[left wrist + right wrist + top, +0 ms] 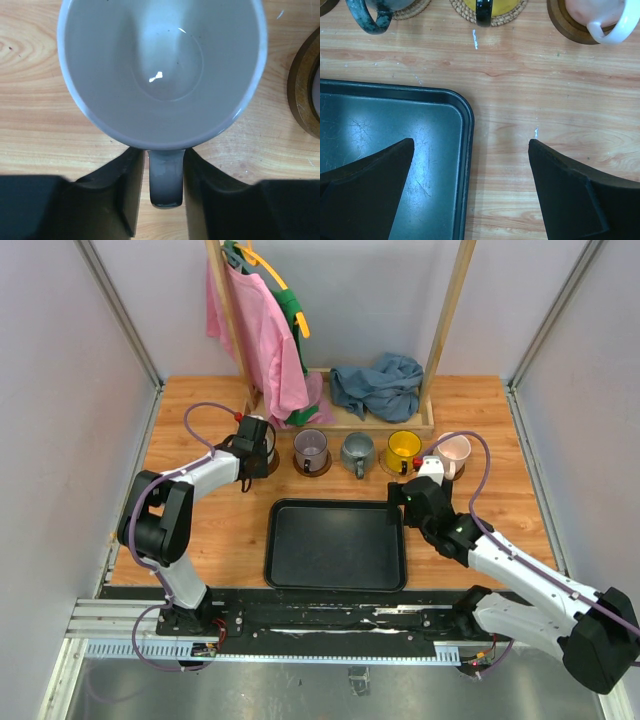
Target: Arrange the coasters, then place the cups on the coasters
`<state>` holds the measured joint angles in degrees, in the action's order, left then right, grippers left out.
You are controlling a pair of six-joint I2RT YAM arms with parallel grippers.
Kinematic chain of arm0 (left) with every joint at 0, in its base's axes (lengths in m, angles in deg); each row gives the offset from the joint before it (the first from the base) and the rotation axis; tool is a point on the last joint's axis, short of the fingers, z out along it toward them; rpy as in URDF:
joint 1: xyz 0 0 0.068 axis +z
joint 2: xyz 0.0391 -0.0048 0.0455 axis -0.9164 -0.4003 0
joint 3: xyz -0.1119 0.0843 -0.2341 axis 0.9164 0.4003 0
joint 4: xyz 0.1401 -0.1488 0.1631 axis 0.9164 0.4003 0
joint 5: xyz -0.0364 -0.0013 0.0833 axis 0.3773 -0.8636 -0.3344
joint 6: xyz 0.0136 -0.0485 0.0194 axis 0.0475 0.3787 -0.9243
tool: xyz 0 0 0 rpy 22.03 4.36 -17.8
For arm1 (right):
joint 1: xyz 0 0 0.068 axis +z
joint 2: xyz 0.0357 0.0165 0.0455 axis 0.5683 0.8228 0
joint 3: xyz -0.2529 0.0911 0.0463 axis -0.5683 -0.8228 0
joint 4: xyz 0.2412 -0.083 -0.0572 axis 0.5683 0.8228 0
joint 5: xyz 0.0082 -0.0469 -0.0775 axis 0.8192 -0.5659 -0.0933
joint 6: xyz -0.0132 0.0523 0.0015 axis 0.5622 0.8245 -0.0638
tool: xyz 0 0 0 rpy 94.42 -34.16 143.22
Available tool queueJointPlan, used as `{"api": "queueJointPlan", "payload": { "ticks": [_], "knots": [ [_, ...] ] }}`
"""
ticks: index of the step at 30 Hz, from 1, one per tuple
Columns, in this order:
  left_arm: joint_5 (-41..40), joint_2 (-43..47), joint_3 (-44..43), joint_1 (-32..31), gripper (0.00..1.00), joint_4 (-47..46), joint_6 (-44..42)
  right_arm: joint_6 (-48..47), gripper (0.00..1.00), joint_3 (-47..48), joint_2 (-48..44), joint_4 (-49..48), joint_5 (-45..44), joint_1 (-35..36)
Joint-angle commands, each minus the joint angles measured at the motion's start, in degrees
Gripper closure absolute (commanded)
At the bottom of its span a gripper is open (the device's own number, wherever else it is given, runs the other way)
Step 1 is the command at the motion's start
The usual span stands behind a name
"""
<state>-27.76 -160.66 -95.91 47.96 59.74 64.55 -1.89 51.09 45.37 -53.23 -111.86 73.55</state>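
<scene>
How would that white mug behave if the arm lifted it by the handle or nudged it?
The white mug looks rigid and glazed, so it is probably stiff, somewhat slippery, and breakable if dropped. Its handle sits off to one side, so lifted there it would likely want to tilt. It is empty, so probably fairly light.

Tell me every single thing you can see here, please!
mugs: five; cream mug, purple mug, grey-blue mug, yellow mug, pink mug; in a row beyond the tray
dark brown coasters: three showing; under the cream, purple and pink mugs
tan coasters: two; under the grey-blue and yellow mugs
tray: one, black, mid-table
rack: one, wooden, at the back
clothes: pink cloth and green garment hanging; blue-grey cloth heaped on the rack's base
hanger: one, yellow, on the rack
table: one, wooden
left gripper: black, fingers either side of the cream mug's handle
right gripper: black, open over the tray's right edge
</scene>
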Motion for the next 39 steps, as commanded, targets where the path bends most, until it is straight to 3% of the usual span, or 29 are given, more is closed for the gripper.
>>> {"api": "queueJointPlan", "payload": {
  "ticks": [1,6,39],
  "knots": [
    [-1.3,1.7,-0.2,0.3,0.55,-2.1,0.6,0.9,0.02,1.0,0.2,-0.8,1.5,-0.9],
    [-1.6,2.3,0.0,0.3,0.48,-1.7,0.6,1.0,0.02,0.8,0.1,-0.9,1.5,-0.8],
    [-6.2,7.8,4.5,0.2,0.44,2.0,1.4,2.0,0.02,0.2,0.1,-1.1,2.4,-0.9]
  ]
}}
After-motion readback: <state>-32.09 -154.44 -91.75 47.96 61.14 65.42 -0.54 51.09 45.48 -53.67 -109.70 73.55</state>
